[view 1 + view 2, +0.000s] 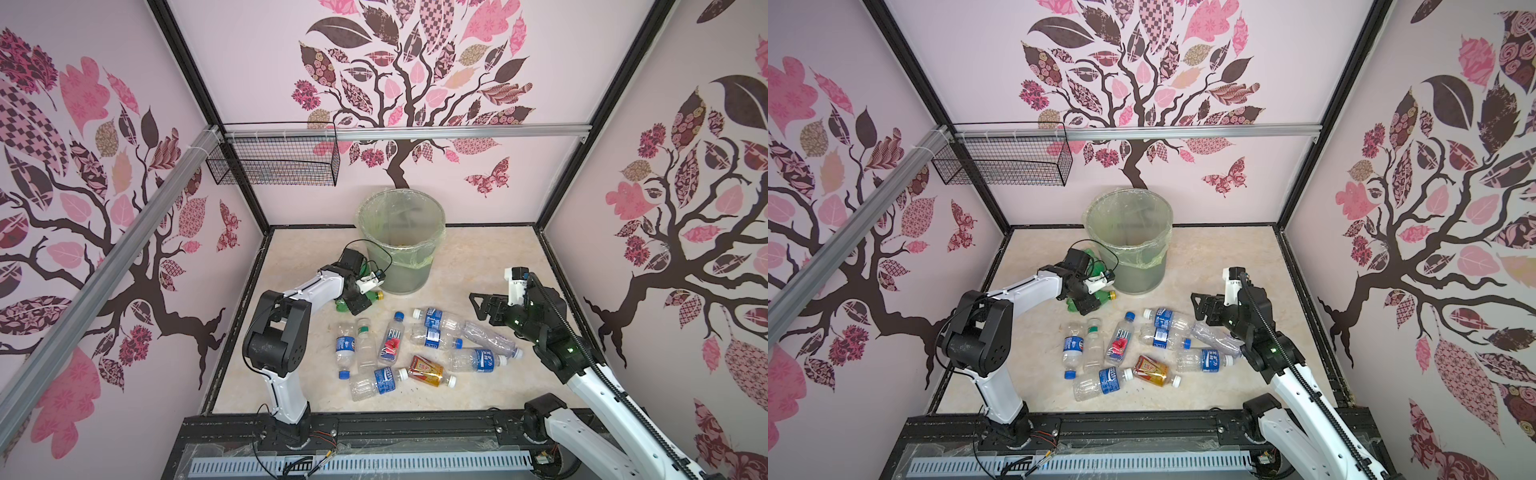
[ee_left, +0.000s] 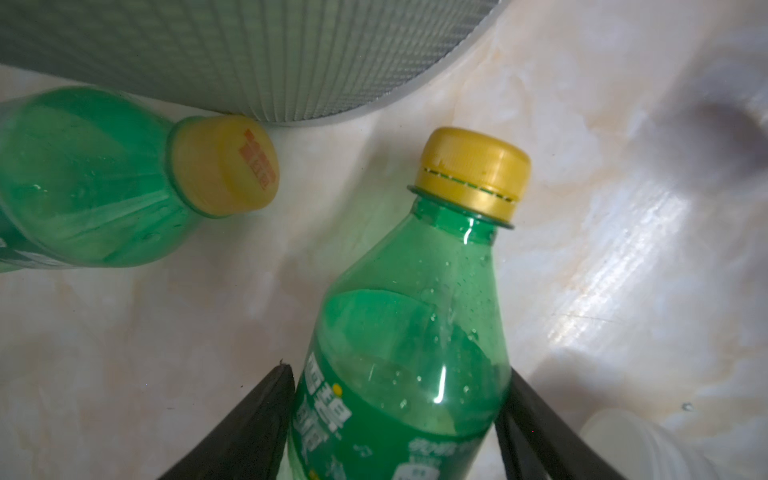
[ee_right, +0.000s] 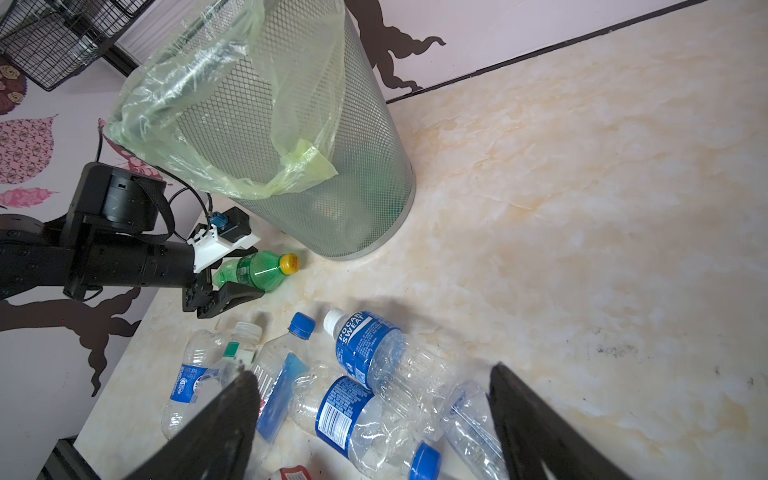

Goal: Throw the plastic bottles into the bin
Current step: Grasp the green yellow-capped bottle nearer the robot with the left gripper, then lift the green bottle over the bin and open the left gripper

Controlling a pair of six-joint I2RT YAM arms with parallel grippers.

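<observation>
Lying flat: FIJI bottle (image 1: 391, 338), POCARI SWEAT bottle (image 3: 371, 350).

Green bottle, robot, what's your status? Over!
Left gripper clamped on green bottle, lying on table. Right gripper open, above clear bottles. Bin close by; second green bottle at its base.

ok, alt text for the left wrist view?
A green bottle with a yellow cap sits between the two black fingers of the left gripper, which meet its sides. A second green bottle lies beside it, close to the mesh base of the bin, on a pale marbled tabletop.
</observation>
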